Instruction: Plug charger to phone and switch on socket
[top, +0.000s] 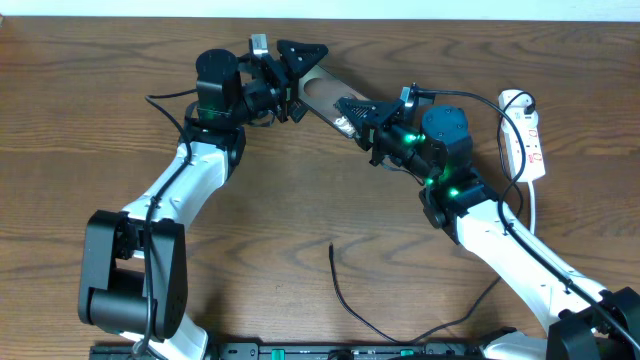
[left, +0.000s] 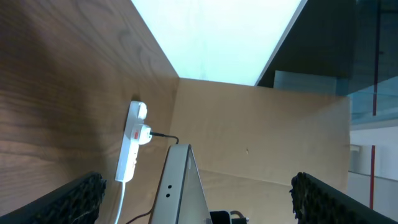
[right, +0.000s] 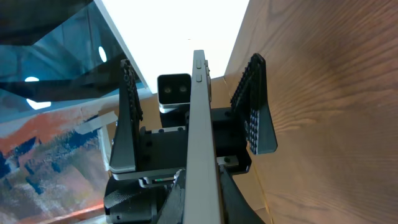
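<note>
I see the right gripper (top: 352, 115) clamped on one end of the phone (top: 322, 92), holding it roughly flat. The left gripper (top: 297, 78) stands wide open astride the other end, its pads (right: 255, 106) clear of it. The charger (top: 345, 295) lies loose on the table (top: 80, 130), well apart from the phone. The socket (top: 527, 135) sits at the far right.

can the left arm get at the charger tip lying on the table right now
Probably yes: the left claw is open, only straddling the phone, and nothing covers the charger tip.
</note>
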